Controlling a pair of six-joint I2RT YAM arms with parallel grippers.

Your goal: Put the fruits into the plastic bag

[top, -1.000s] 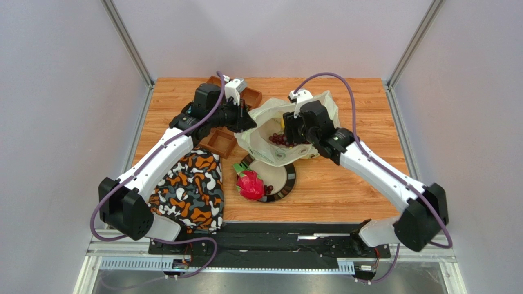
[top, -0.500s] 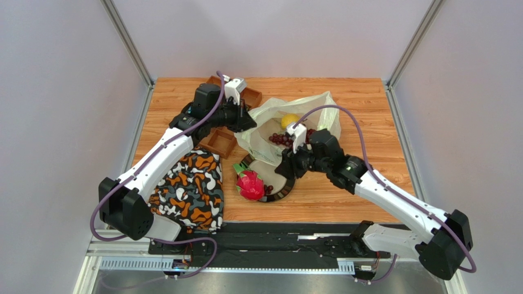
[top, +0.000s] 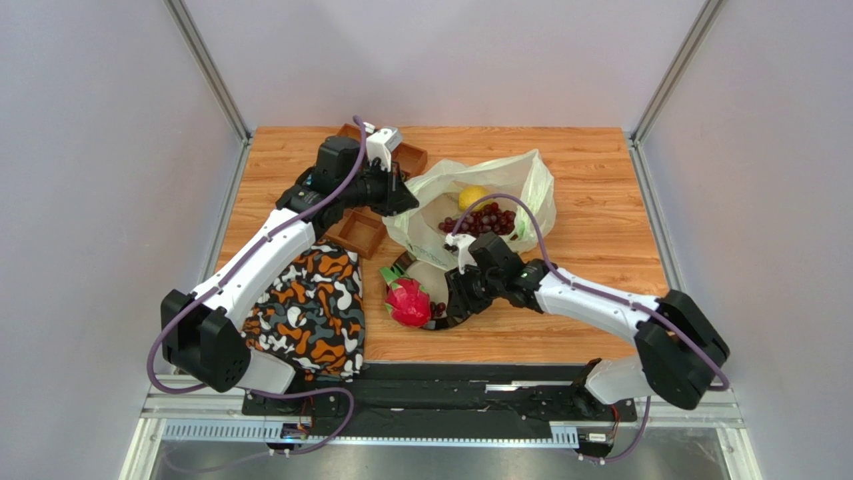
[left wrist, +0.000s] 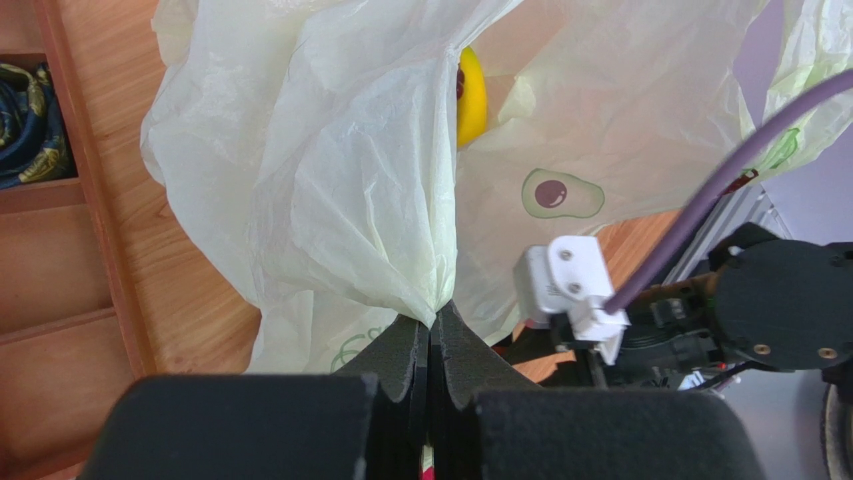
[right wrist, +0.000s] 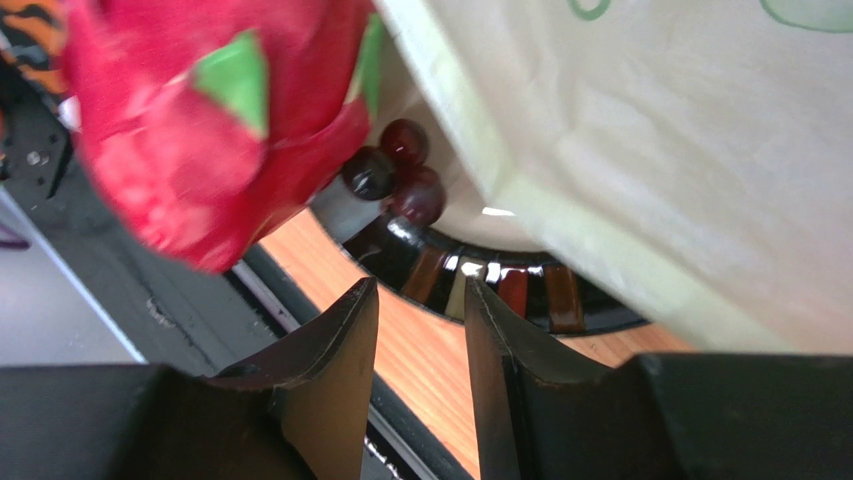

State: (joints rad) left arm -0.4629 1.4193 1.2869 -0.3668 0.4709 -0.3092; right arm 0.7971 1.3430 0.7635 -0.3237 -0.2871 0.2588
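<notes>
The plastic bag lies open at mid table. My left gripper is shut on its left rim and holds it up. Inside are a dark purple grape bunch and a small round yellow fruit. The banana is partly in view in the left wrist view. The dragon fruit lies on a dark-rimmed plate, with a few loose grapes beside it. My right gripper is open and empty, low over the plate's near rim, just right of the dragon fruit.
An orange-black-white patterned cloth lies at the front left. Wooden trays stand behind it, one holding a dark rolled cloth. The bag's lower edge drapes over the plate. The table's black front rail is close below.
My right gripper has come out of the bag, leaving the grape bunch inside, and has moved forward and down to the plate beside the dragon fruit. The left arm has not moved.
</notes>
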